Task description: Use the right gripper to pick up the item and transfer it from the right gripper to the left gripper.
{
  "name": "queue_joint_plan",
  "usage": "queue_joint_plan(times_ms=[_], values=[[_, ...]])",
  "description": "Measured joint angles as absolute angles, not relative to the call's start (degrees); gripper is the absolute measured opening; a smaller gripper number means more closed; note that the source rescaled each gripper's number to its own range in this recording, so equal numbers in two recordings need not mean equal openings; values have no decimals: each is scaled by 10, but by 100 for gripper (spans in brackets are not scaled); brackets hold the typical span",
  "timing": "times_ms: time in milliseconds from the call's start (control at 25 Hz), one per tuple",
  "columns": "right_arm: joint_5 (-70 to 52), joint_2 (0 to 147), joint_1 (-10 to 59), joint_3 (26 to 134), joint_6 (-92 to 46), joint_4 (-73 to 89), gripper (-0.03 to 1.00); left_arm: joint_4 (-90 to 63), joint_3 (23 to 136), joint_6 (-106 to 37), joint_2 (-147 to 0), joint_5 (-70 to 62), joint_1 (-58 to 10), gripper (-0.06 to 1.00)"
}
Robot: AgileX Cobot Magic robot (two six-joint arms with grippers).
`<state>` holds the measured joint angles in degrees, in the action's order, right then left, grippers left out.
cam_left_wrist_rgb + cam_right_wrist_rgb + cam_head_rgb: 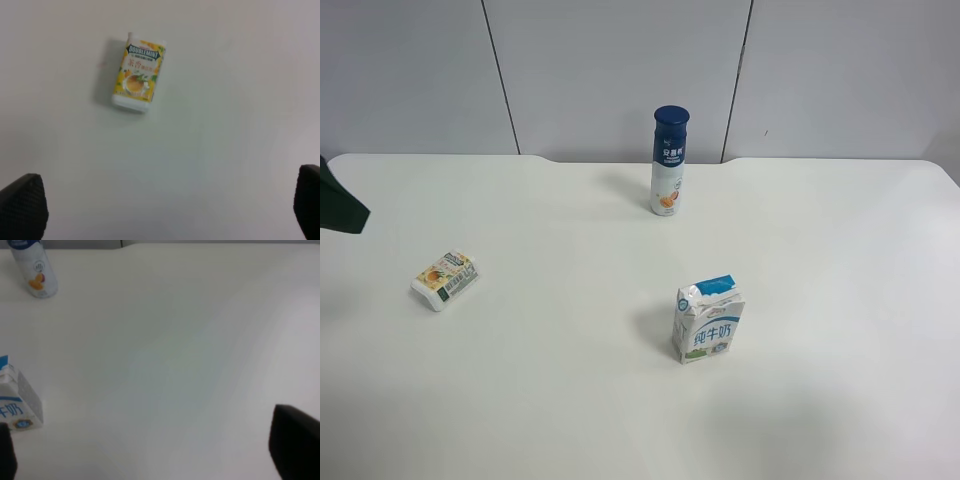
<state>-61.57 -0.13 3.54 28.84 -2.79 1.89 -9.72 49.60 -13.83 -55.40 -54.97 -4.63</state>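
The item (446, 279) is a small white pack with yellow-orange fruit print, lying flat on the white table (570, 400) at the exterior high view's left. It also shows in the left wrist view (137, 75), with a dark text panel on one end. My left gripper (165, 205) is open and empty above the table, with the item well beyond its fingertips (22, 205). My right gripper (150, 455) is open and empty, with spread fingertips (295, 445) over bare table, far from the item. Neither gripper shows clearly in the exterior high view.
A blue-and-white milk carton (708, 322) stands near the table's middle and shows in the right wrist view (17, 402). A tall blue-capped bottle (669, 160) stands at the back and also shows there (32, 267). A dark shape (340, 205) pokes in at the left edge.
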Motion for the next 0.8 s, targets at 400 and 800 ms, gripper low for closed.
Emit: queue_joint_plan(times_ms=[400, 800], values=[[-616, -1, 35, 288, -28, 19, 100, -97, 496, -44, -351, -688, -46, 100], [-616, -1, 35, 288, -28, 19, 100, -97, 440, -21, -157, -696, -46, 100]])
